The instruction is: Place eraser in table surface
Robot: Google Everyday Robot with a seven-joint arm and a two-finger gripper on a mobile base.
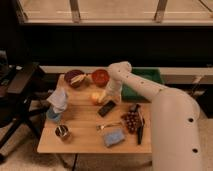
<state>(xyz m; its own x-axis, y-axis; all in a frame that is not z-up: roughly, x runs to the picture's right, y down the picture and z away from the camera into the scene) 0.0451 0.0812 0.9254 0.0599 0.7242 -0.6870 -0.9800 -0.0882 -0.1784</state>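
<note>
Hanging over the middle of the light wooden slatted tabletop (82, 122), the gripper (111, 98) sits at the end of a white robot arm (142, 90) that bends at an elbow above the table's far edge and runs back to the bulky white body on the right. The claw is apart.

The small flat black rectangular eraser (106, 108) lies on the wood, turned at an angle, directly on the near side of the gripper. Contact between the two cannot be made out.

A round orange fruit (94, 97) rests just to the left of the gripper and close to the eraser. Behind these, along the far edge, stand a dark bowl with pale contents (75, 78) and a red bowl (100, 76), side by side. A green rectangular tray (145, 80) occupies the far right corner, partly covered by the arm.

On the near right lie a cluster of dark red grapes (131, 121) and, beside it, a long black-handled tool (140, 129). A blue sponge (114, 136) lies near the front edge, well apart from the eraser. A small metal cup (62, 131) stands at the front left, and a pale blue bundled object (57, 101) stands at the left edge. A dark chair (20, 87) stands off the table's left side.
</note>
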